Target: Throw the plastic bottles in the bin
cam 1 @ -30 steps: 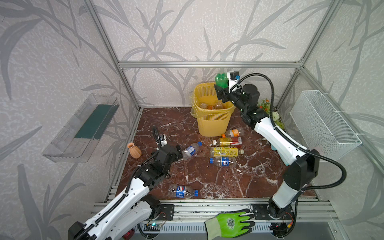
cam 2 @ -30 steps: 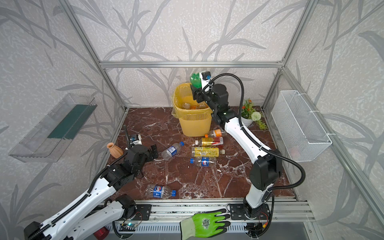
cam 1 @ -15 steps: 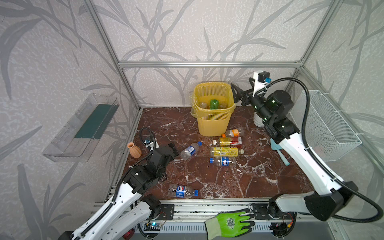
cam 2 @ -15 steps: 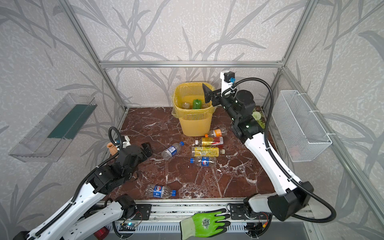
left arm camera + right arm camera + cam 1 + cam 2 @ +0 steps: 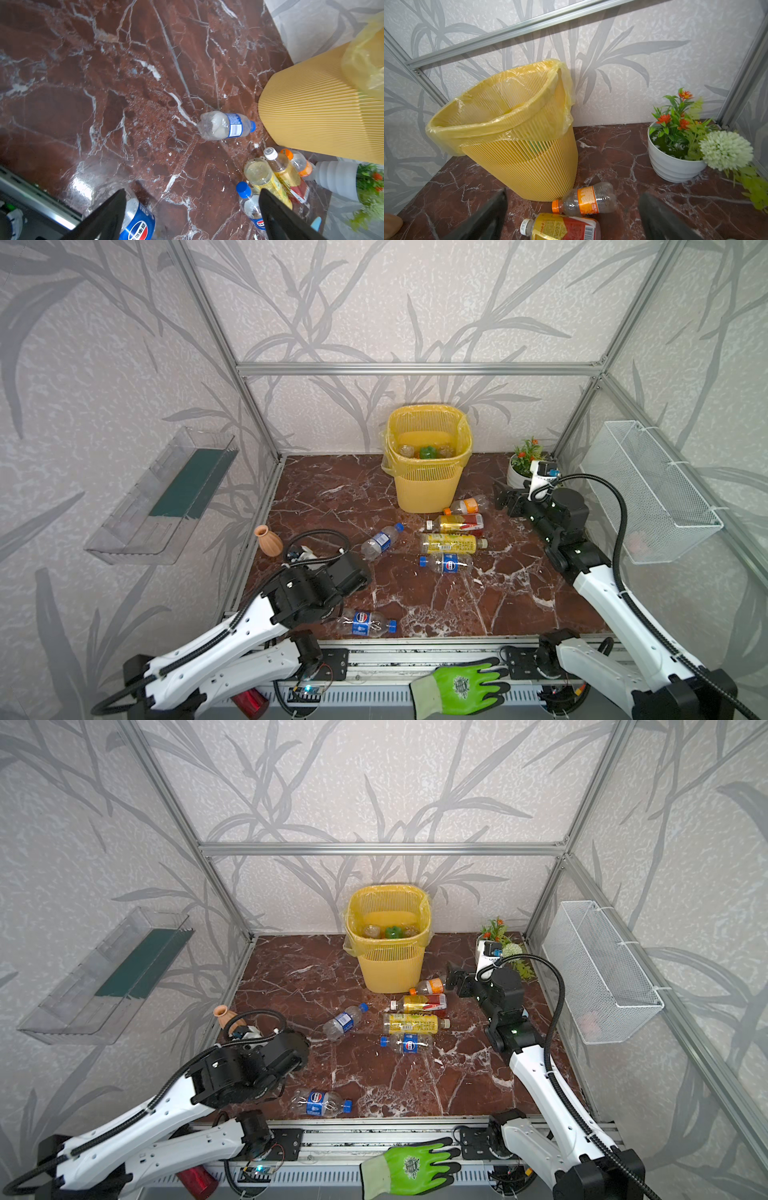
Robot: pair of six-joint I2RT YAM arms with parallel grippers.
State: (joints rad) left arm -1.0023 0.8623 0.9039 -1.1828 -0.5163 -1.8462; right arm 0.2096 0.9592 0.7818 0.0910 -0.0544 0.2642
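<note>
While both tools stand spread with nothing between their fingers, the bin (image 5: 428,489) sits upright at the back of the red marble worktop (image 5: 332,497), close to the rear wall, its yellow bag folded over the rim. Inside it, in both top views, a green bottle (image 5: 426,452) lies among a few clear ones.

Six more bottles lie on their sides on the worktop. An orange-label bottle (image 5: 588,200) lies just beside the foot of the bin. Toward the front from it come a red-and-yellow bottle (image 5: 455,523), a yellow bottle (image 5: 451,543) and a blue-cap cola bottle (image 5: 446,563), close together in a row. A water bottle (image 5: 380,540) with a blue label lies apart to their left. A front cola bottle (image 5: 363,622) lies near the front edge.

The right tool (image 5: 574,193) hangs well above the worktop, just right of the orange-label bottle, facing it and the bin and touching neither. A white plant pot (image 5: 515,477) stands near it in the back right corner.

The left tool (image 5: 192,192) is over the front cola bottle. In the left wrist view one of its fingers covers part of that bottle, and I cannot tell whether they touch.

A small clay vase (image 5: 269,540) stands by the left edge, and a green glove (image 5: 461,686) lies on the front rail.
</note>
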